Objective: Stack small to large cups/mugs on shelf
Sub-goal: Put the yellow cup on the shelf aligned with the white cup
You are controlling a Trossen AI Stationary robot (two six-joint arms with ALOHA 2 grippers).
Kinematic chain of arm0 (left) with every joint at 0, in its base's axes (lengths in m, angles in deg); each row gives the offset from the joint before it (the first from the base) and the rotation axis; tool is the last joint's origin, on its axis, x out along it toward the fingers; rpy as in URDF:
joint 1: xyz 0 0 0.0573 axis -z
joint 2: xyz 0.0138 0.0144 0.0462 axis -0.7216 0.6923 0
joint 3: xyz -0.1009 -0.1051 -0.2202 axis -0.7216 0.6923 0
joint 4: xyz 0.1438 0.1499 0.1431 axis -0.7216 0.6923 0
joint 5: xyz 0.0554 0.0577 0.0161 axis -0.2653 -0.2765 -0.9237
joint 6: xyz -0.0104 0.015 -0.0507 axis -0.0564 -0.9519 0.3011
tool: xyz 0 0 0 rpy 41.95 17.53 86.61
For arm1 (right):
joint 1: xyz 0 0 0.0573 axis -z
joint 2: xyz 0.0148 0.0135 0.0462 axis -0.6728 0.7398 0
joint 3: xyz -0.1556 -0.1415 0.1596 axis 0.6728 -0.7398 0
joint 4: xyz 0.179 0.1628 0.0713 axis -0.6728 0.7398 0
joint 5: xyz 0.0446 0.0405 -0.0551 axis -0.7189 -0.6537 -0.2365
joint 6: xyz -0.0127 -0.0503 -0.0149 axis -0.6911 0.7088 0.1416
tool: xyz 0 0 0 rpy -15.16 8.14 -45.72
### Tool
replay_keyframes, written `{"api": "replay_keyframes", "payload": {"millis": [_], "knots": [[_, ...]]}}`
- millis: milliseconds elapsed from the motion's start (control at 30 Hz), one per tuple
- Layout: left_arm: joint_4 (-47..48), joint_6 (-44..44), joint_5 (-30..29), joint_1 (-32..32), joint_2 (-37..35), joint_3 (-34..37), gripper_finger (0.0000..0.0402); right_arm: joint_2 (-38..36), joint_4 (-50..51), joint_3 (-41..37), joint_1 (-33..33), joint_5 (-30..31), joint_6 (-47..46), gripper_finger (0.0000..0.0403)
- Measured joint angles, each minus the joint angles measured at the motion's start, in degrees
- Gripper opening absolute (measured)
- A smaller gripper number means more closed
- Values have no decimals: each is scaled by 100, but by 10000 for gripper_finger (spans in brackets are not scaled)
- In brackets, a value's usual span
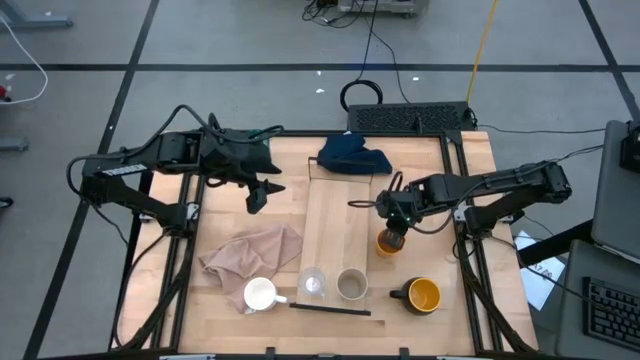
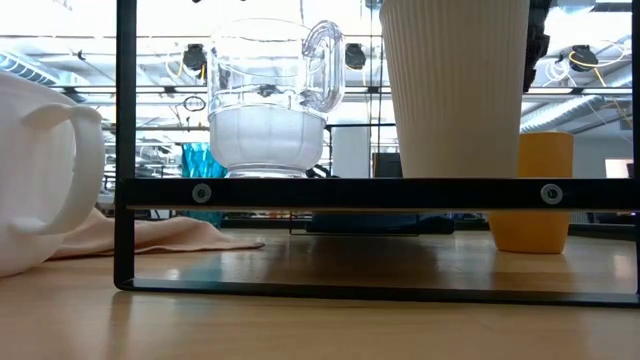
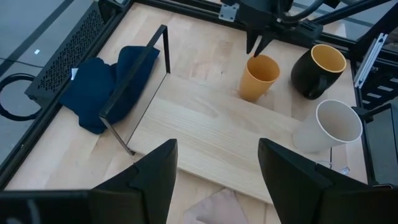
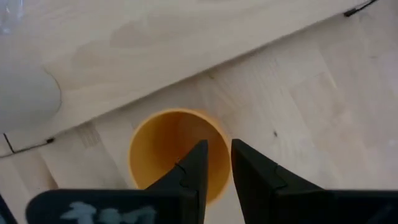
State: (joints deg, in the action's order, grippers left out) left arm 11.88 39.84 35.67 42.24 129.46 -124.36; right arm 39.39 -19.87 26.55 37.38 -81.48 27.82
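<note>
Cups: the orange cup (image 1: 389, 242) stood upright on the worktop (image 1: 230, 215), just beside the shelf's right edge; the clear cup (image 1: 312, 284) and beige cup (image 1: 351, 285) stood side by side on the shelf's near end; the white mug (image 1: 260, 294) sat on the worktop left of the shelf, touching a tan cloth (image 1: 256, 251); the dark mug (image 1: 420, 295) sat on the worktop right of the shelf.
Shelf: the pale board (image 1: 335, 215) lay along the worktop's middle, a dark strip (image 1: 330, 310) across its near end.
Right end effector: it (image 4: 214, 163) hung over the orange cup, its fingers (image 4: 194, 167) nearly closed with a thin gap between them, one on each side of the cup's rim; whether they pinched the wall could not be told.
Left end effector: it (image 1: 262, 192) hovered wide apart and empty above the worktop's far left, well away from the cups.
Other: a blue cloth (image 1: 352, 155) lay at the shelf's far end.
</note>
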Motion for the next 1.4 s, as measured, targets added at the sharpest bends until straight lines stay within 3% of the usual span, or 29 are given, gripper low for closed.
{"api": "replay_keyframes", "payload": {"millis": [233,600,1067,1400], "knots": [[-1,10,0,0,0,0,223,0,-51,0,-4,-50,693,75],[-2,97,2,0,0,0,223,0,-3,0,-2,-83,987,175],[-4,175,1,0,0,0,223,0,93,-422,35,-363,723,168],[-195,173,2,27,0,0,223,0,-395,-782,36,-483,590,168]]}}
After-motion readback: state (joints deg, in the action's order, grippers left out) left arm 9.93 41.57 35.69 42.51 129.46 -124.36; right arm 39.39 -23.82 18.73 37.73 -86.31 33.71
